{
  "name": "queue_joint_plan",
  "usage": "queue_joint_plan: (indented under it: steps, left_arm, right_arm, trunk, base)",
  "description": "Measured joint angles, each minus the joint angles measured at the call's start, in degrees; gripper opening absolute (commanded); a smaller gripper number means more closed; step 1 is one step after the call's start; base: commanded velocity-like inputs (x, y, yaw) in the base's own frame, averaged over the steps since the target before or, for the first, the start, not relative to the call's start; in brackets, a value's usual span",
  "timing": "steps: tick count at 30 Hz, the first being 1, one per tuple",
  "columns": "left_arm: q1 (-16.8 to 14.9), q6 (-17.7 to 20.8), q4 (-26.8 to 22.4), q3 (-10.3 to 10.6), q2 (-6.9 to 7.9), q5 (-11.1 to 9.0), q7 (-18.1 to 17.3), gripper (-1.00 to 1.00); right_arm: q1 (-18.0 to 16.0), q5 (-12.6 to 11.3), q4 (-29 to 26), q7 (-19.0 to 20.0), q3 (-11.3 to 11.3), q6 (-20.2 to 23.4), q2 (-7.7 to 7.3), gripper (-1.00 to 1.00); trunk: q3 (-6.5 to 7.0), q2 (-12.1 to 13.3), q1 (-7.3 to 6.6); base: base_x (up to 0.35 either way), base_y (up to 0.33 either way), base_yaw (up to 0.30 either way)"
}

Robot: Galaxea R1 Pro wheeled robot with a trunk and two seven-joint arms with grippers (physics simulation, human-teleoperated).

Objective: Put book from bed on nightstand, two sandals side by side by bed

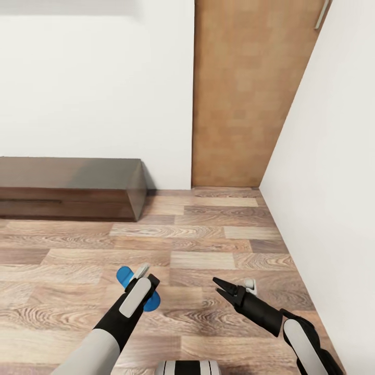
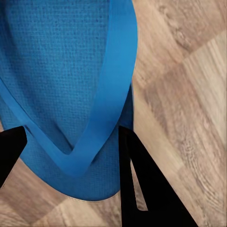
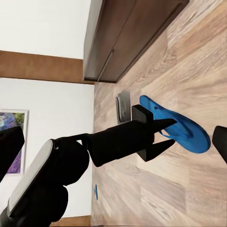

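One bright blue sandal [image 1: 124, 275] is held up off the wood-plank floor just in front of me. My left gripper [image 1: 147, 277] holds it. In the left wrist view its two fingers [image 2: 142, 189] stand at either edge of the sandal's [image 2: 61, 71] toe end, one drawn in against the sole, with the V of the strap between them. The right wrist view has the same sandal [image 3: 184, 127] under the left gripper [image 3: 168, 132]. My right gripper [image 1: 216, 286] hovers open and empty to the right. The book, the bed and the nightstands are out of view.
A long low dark brown cabinet [image 1: 67, 185] stands against the far wall at the left. A closed wooden door [image 1: 250, 94] is straight ahead. A white wall [image 1: 333, 182] runs close along my right. A small blue shape [image 3: 96, 191] lies far off on the floor.
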State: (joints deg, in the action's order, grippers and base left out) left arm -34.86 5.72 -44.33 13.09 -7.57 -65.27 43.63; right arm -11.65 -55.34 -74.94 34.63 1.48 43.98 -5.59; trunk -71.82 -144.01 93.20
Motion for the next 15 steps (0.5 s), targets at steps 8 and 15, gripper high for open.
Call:
queue_joint_plan:
  steps: [8,15]
  left_arm:
    - [-0.01,0.03,0.02,0.01,-0.01,0.01,-0.02,-1.0]
    - [-0.01,0.0,0.03,0.01,-0.01,0.01,-0.03,-1.0]
  right_arm:
    - [0.0,0.0,-0.02,0.02,-0.01,0.0,0.0,1.0]
    - [0.01,0.0,-0.03,0.08,-0.01,0.0,0.0,1.0]
  trunk:
    - [1.77,0.11,-0.21]
    - [3.33,0.2,-0.39]
  base:
    - [0.0,0.0,0.206]
    - [0.0,0.0,0.017]
